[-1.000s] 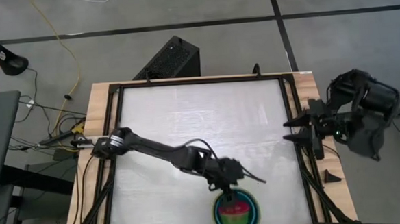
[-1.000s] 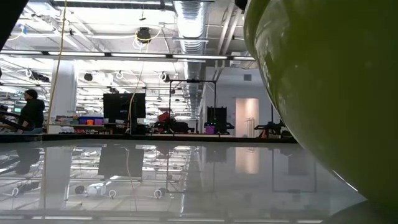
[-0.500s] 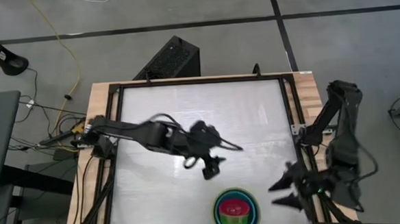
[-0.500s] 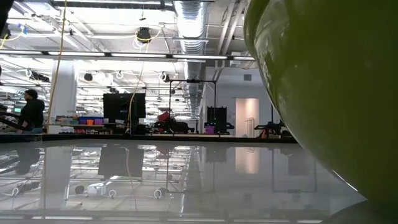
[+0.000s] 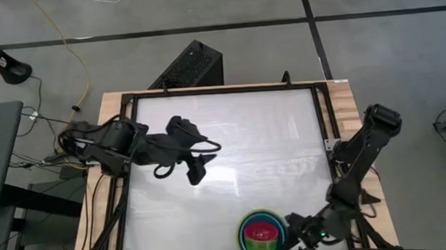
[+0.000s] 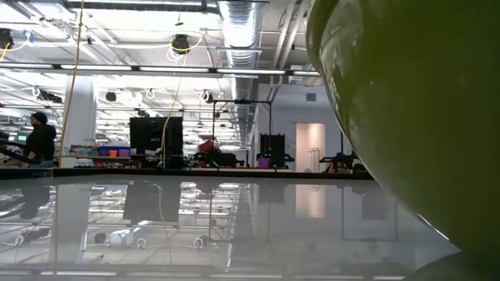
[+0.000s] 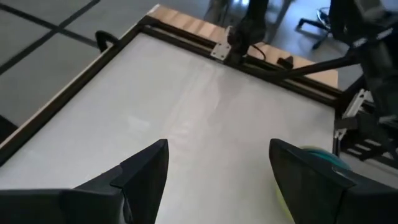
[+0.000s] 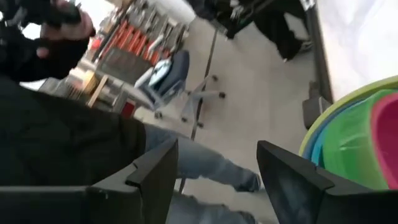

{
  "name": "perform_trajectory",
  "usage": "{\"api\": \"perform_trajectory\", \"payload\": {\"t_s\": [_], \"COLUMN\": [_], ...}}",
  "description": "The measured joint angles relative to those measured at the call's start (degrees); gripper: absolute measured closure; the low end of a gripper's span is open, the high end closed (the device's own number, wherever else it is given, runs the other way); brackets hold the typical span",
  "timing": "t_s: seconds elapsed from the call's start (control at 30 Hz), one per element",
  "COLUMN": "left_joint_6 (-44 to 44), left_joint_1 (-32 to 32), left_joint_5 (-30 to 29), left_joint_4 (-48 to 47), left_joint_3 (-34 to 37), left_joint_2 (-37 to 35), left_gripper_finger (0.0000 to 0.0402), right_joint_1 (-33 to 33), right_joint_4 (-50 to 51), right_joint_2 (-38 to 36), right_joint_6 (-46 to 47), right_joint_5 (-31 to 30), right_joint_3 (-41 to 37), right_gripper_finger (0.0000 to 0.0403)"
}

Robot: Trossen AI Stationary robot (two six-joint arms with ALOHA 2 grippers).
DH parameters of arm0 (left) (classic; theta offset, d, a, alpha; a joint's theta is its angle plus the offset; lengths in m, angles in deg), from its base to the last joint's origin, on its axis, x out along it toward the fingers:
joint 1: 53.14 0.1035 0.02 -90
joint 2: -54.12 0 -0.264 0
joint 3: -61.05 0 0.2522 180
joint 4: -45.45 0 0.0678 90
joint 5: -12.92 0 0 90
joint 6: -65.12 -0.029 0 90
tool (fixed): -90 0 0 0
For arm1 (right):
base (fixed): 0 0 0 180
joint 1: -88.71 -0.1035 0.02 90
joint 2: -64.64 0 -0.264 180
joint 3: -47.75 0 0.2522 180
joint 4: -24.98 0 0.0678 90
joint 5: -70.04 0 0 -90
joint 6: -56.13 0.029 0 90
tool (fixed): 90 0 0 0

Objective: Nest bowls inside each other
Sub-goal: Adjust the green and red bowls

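The bowls (image 5: 263,235) stand nested in one stack near the table's near edge, right of the middle. The magenta-pink one (image 5: 261,233) is innermost, and the large lime green one (image 8: 348,102) is outermost, resting on the table. That large bowl fills the right of the low view (image 6: 406,117). My right gripper (image 5: 292,235) is open just right of the stack, and the stack lies beside its fingers, not between them (image 8: 217,168). My left gripper (image 5: 197,174) is open and raised over the table's left middle, far from the stack (image 7: 217,168).
Black frame rails (image 5: 326,127) run along the table's edges. A black box (image 5: 193,65) sits on the floor beyond the far edge. The right wrist view shows a person in dark clothes (image 8: 68,143) and an office chair (image 8: 168,78) beside the table. The white tabletop (image 5: 246,131) is bare behind the stack.
My left gripper has risen from the bowl stack and drawn back toward the table's left and far side, tipping up from pointing down. My right gripper has swung from the right edge down toward the near edge, ending beside the stack. The bowls have stayed put.
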Motion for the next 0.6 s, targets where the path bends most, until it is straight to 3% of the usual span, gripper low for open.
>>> {"api": "perform_trajectory", "payload": {"t_s": [0.37, 0.6], "left_joint_6": [4.68, 6.96], "left_joint_1": [-4.61, -7.77], "left_joint_5": [-2.84, -8.57], "left_joint_4": [-7.19, -9.79], "left_joint_3": [0.02, 0.02], "left_joint_2": [-0.62, -0.64], "left_gripper_finger": [0.0136, 0.0136], "right_joint_1": [10.97, 14.32], "right_joint_4": [-2.32, 0.65], "right_joint_2": [6.71, 8.57], "right_joint_6": [-1.12, -0.88], "right_joint_5": [15.33, 19.21], "right_joint_3": [0.02, 0.2], "right_gripper_finger": [0.0148, 0.0148]}}
